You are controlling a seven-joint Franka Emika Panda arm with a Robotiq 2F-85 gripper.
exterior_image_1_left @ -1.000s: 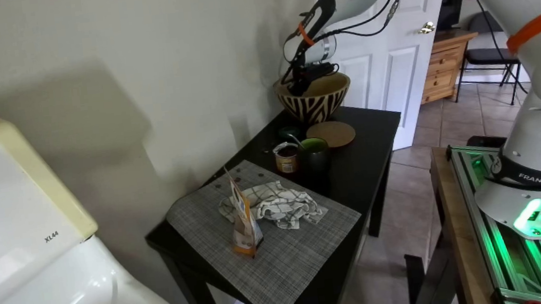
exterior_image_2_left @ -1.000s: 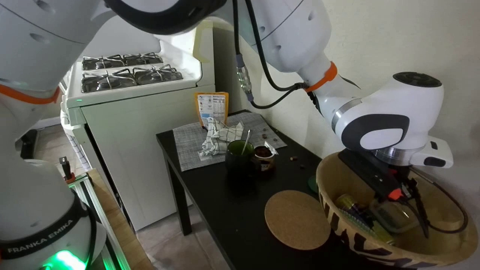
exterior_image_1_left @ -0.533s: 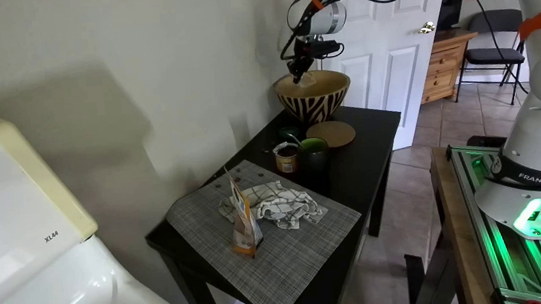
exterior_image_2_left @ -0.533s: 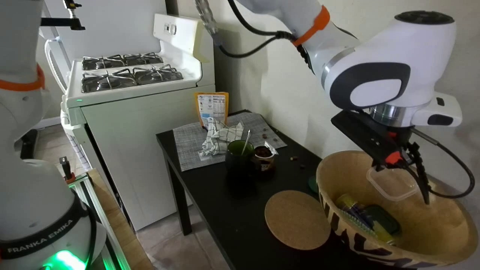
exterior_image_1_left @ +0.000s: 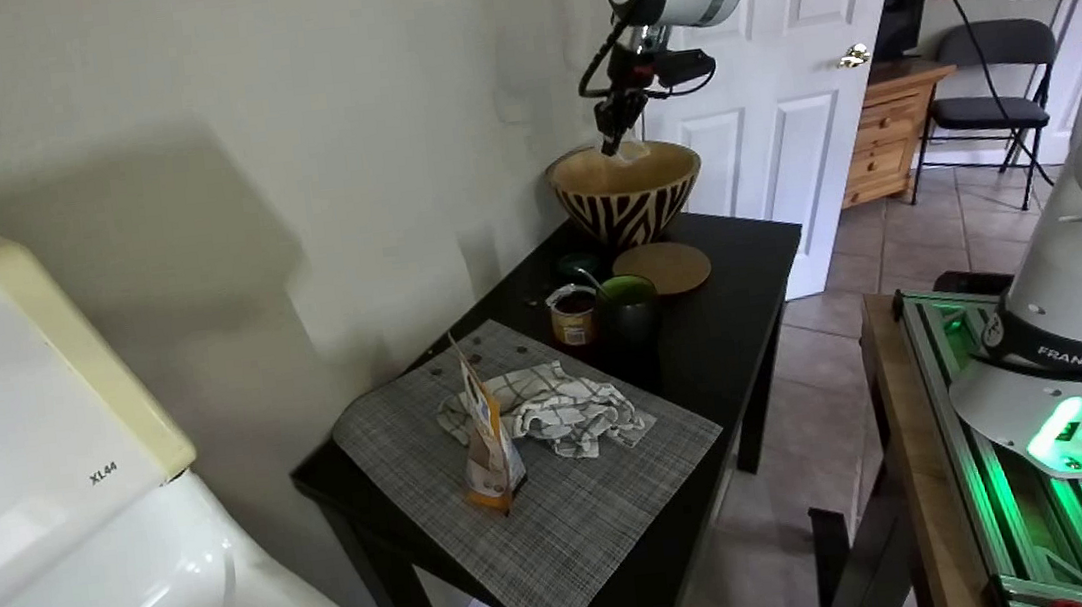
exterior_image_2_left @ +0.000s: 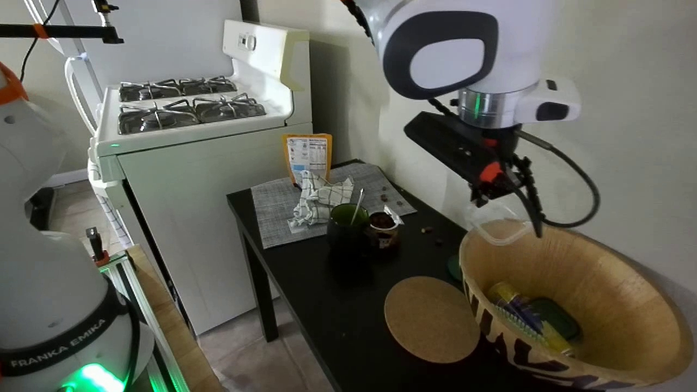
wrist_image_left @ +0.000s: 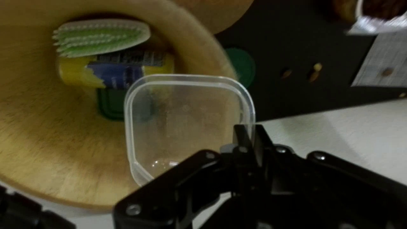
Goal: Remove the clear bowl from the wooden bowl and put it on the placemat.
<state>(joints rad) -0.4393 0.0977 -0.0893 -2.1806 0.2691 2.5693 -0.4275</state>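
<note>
In the wrist view, the jaws are clenched on one wall of the clear plastic bowl (wrist_image_left: 187, 127), over the wooden bowl (wrist_image_left: 63, 143), where a scrub brush (wrist_image_left: 101, 38) and a yellow can (wrist_image_left: 116, 71) lie. In an exterior view, the clear plastic bowl hangs near the wooden bowl's rim; a cork trivet (exterior_image_2_left: 432, 321) lies on the desk (exterior_image_2_left: 337, 310). In an exterior view, a checked dish towel (exterior_image_1_left: 578, 415) and an upright pouch (exterior_image_1_left: 493, 449) occupy the grey placemat (exterior_image_1_left: 587, 550).
</note>
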